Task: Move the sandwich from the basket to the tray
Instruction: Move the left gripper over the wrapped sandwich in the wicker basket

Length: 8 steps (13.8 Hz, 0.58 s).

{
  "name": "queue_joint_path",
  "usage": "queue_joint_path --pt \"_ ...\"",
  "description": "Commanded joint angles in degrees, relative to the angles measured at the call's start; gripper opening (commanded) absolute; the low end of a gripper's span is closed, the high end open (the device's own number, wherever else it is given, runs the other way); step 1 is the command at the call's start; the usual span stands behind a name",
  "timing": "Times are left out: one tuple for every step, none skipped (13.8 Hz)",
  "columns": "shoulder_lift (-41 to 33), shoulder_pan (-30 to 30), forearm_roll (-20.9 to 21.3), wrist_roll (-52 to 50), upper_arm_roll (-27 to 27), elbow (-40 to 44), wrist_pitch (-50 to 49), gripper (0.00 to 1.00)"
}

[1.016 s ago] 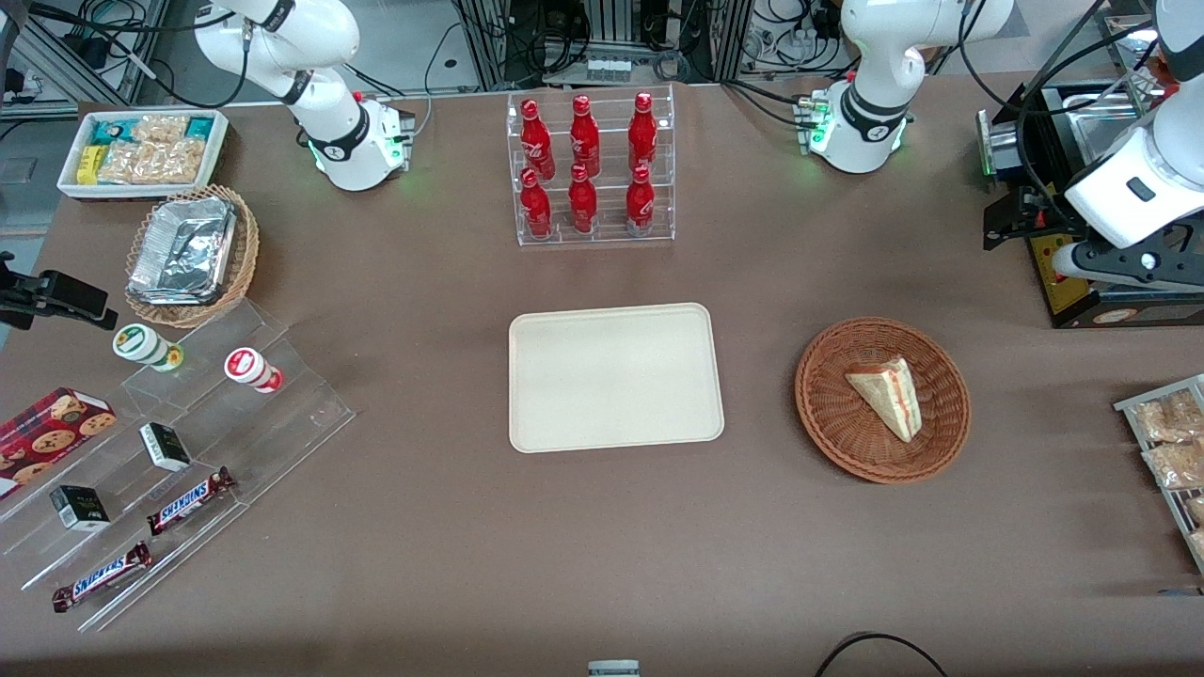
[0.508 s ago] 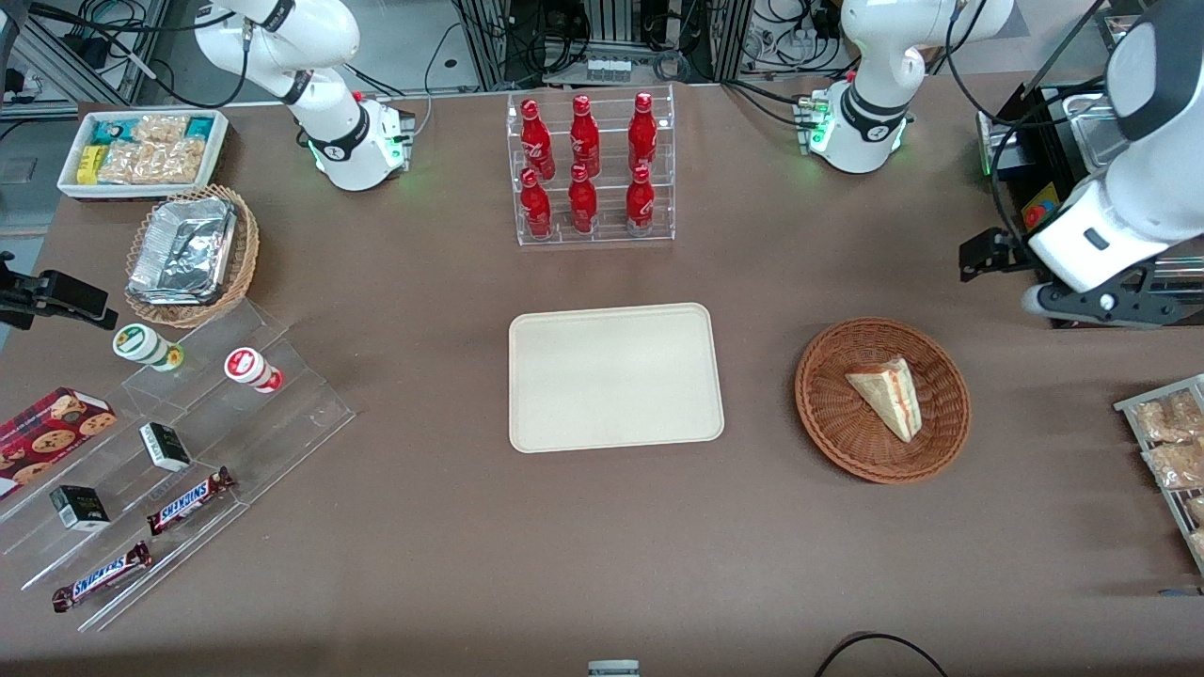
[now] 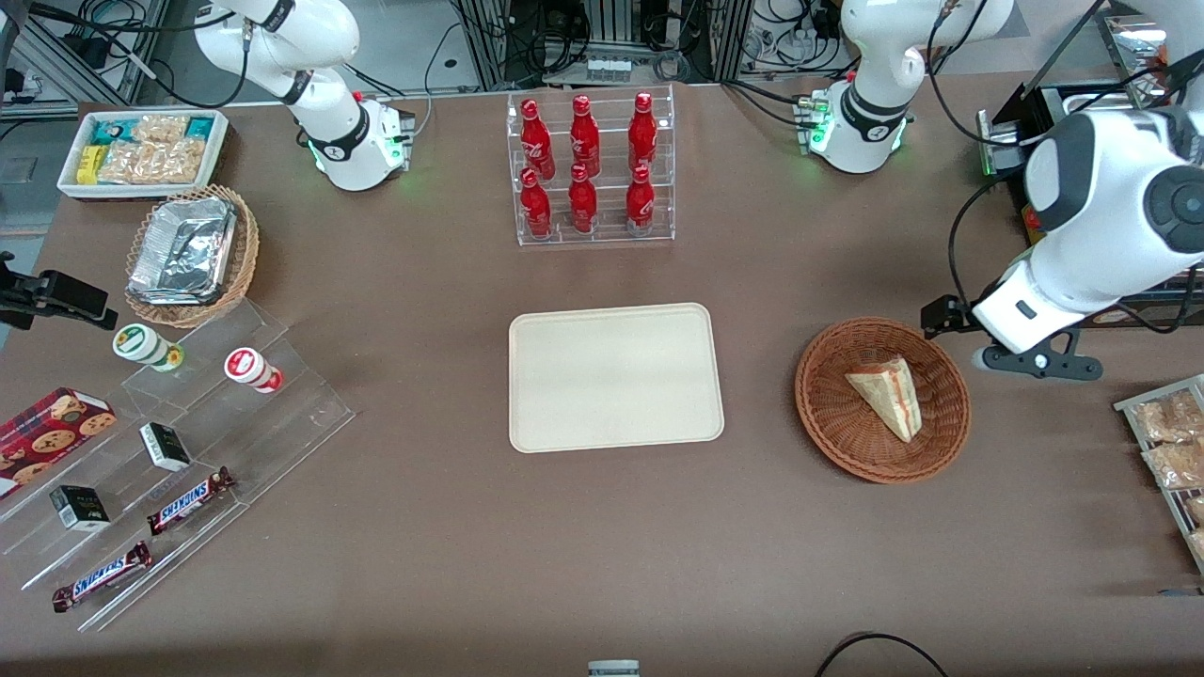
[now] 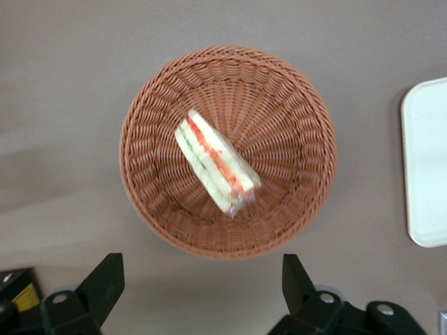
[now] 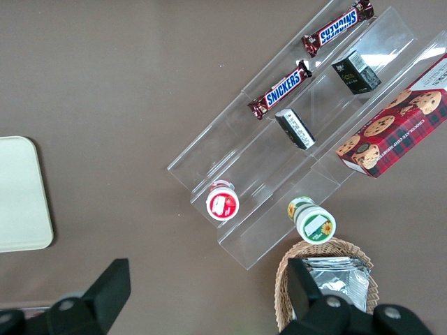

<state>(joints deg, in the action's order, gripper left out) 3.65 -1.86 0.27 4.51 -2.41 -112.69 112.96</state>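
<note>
The sandwich (image 3: 889,393), a pale wedge with red and green filling, lies in the round reddish-brown basket (image 3: 847,442). The cream tray (image 3: 616,376) lies bare at the table's middle, beside the basket. My left gripper (image 3: 1035,362) hangs above the table just outside the basket's rim, toward the working arm's end. In the left wrist view the gripper (image 4: 201,279) is open and empty, its black fingers (image 4: 105,279) spread wide just off the basket (image 4: 293,139). The sandwich (image 4: 215,162) and an edge of the tray (image 4: 427,160) show there too.
A clear rack of red bottles (image 3: 591,169) stands farther from the front camera than the tray. A rack of snack packets (image 3: 1171,451) lies at the working arm's end. A clear stepped shelf (image 3: 188,442), a foil-filled wicker basket (image 3: 188,254) and a white bin (image 3: 141,150) lie toward the parked arm's end.
My left arm has swung in from the table's end toward the basket and come down lower. The sandwich, basket and tray have not moved.
</note>
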Motion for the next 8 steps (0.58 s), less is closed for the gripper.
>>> queue_joint_path --pt "-0.66 0.63 0.34 -1.08 -0.4 -5.06 6.72 1.0" --pt "-0.49 0.63 0.26 -1.43 -0.4 -6.56 8.74 1.0" --pt "-0.14 0.63 0.26 -1.69 -0.4 -7.53 10.07 1.0" --pt "0.21 0.63 0.08 -2.83 -0.4 -7.8 10.87 1.0" --pt "0.91 0.63 -0.09 -5.1 -0.4 -8.07 11.66 1.0" --pt "1.36 0.63 -0.1 -8.26 -0.4 -8.59 12.62 1.0" --pt "1.62 0.63 -0.1 -12.38 -0.4 -10.07 15.33 1.0" --pt "1.54 0.63 -0.1 -16.42 -0.4 -12.0 18.58 1.0"
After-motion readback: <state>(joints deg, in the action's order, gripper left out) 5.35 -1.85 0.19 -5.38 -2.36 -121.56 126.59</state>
